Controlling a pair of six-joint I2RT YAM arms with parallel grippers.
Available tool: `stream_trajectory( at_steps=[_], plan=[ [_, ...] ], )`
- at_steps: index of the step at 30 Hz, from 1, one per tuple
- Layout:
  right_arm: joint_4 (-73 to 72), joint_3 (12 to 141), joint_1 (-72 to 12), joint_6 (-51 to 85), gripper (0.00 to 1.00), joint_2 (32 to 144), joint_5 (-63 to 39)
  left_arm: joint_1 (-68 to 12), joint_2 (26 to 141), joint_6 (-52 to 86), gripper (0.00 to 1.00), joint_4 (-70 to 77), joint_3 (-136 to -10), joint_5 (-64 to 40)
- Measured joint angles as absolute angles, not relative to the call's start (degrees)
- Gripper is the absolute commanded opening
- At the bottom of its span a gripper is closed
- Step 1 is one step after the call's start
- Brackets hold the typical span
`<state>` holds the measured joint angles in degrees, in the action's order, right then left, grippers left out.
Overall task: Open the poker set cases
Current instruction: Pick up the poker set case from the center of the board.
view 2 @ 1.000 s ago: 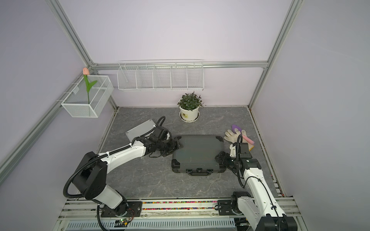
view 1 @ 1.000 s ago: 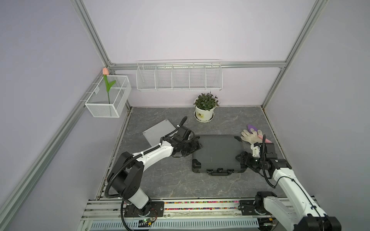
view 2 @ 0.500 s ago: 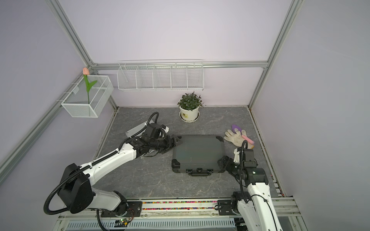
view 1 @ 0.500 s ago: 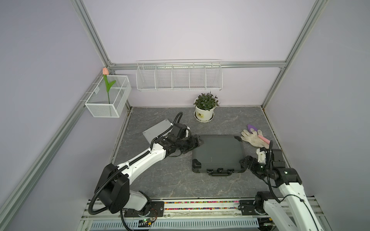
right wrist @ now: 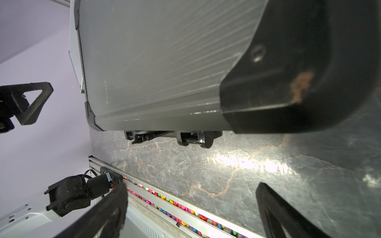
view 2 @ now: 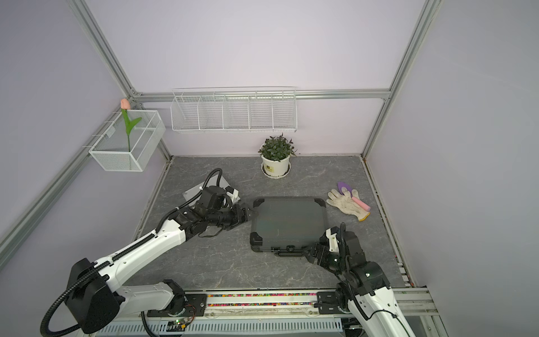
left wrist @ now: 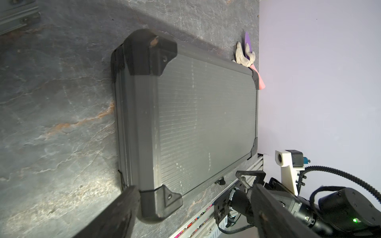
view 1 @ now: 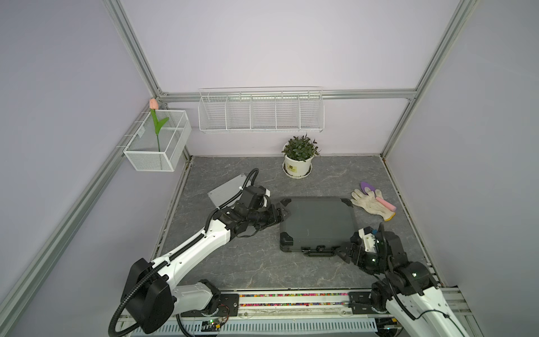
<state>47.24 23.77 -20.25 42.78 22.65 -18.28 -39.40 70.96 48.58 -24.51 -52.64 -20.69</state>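
The dark grey poker set case [view 1: 318, 221] [view 2: 288, 221] lies flat and closed mid-table, its handle [view 1: 319, 251] on the front edge. The small silver case [view 1: 226, 191] [view 2: 193, 191] lies behind my left arm, partly hidden. My left gripper [view 1: 284, 214] [left wrist: 193, 191] is open at the grey case's left edge, and a black corner [left wrist: 162, 202] shows between its fingers. My right gripper [view 1: 342, 253] [right wrist: 191, 197] is open beside the near right corner [right wrist: 288, 82]. Only bare table lies between its fingers.
A potted plant [view 1: 298, 159] stands at the back. A work glove [view 1: 372, 204] and a purple-and-pink trowel [view 1: 366, 186] lie right of the grey case. A wire shelf [view 1: 261, 112] and a wire basket with a tulip [view 1: 157, 140] hang on the walls.
My right gripper has drawn back from the case's right side toward its near right corner and opened wider. My left arm has risen, its gripper staying at the left edge.
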Motion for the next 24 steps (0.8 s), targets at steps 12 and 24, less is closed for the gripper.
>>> stream_trajectory(
  at_steps=[12,24],
  plan=[
    [29.56,11.55,-29.26,44.91,0.97,19.29,-13.34,-39.4,68.64,51.0,0.87,-22.79,-43.99,-20.62],
    [22.0,7.49,-29.74,44.21,0.95,13.37,-12.51,-39.4,69.06,51.0,0.86,-18.59,-40.45,-21.06]
  ],
)
